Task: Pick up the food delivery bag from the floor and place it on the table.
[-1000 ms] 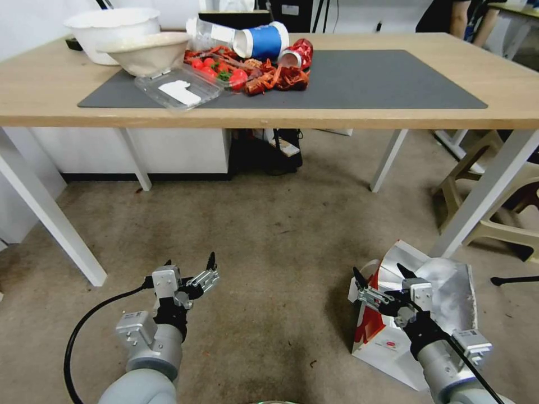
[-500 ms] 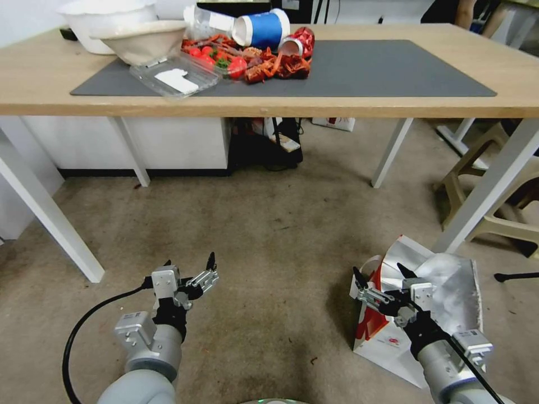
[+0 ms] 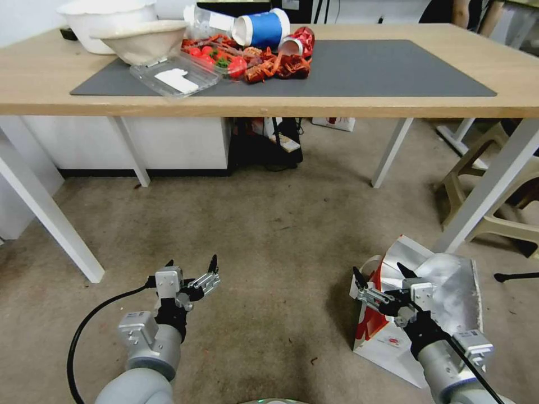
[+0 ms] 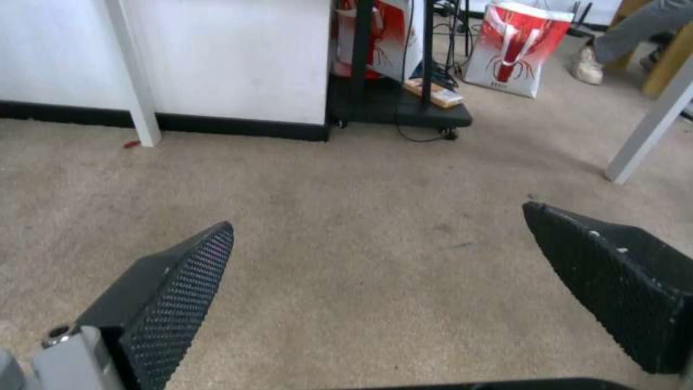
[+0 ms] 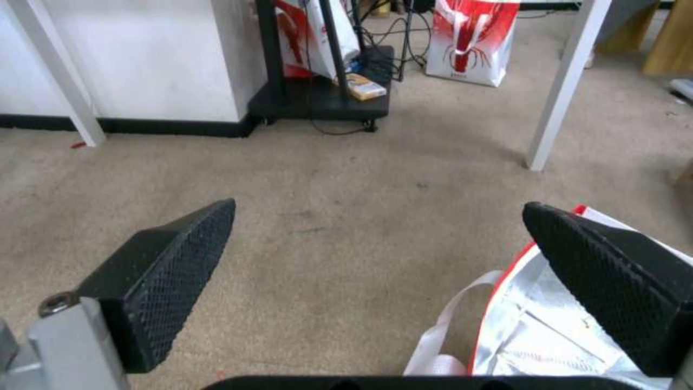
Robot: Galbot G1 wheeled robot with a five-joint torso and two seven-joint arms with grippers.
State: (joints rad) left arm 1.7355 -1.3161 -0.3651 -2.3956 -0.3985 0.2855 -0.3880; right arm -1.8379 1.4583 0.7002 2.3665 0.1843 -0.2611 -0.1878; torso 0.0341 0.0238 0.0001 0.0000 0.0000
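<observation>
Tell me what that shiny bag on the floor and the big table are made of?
The food delivery bag looks like white paper with red side panels; its crinkly, mirror-bright lining seems to be silver foil. The table has a pale top with wood grain, probably wood or laminate, on smooth white legs, likely painted metal.

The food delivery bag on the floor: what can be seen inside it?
Inside the open food delivery bag, silver foil lining shows. The right gripper hangs open above its mouth, covering part; its bottom cannot be seen.
</observation>
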